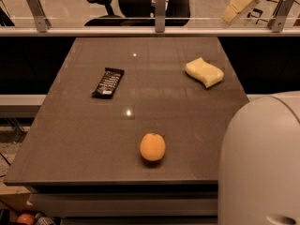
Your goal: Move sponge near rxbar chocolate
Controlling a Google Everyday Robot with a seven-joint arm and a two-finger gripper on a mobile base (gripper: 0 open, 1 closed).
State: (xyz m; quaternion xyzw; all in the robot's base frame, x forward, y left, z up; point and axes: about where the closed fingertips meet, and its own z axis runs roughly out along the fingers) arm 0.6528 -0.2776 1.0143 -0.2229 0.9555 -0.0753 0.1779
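The pale yellow sponge (204, 72) lies on the dark table (84, 139) at the far right. The rxbar chocolate (108, 82), a black wrapper with white lettering, lies flat at the far left, well apart from the sponge. My gripper (239, 3) is a pale beige shape at the top right of the view, up in the air beyond the table's far right corner, above and behind the sponge and not touching it. A large white part of my arm (260, 168) fills the bottom right corner.
A round orange fruit (152, 146) sits near the table's front edge, in the middle. A glass rail with metal posts (160, 8) runs along the far edge, with an office chair (136, 1) behind it.
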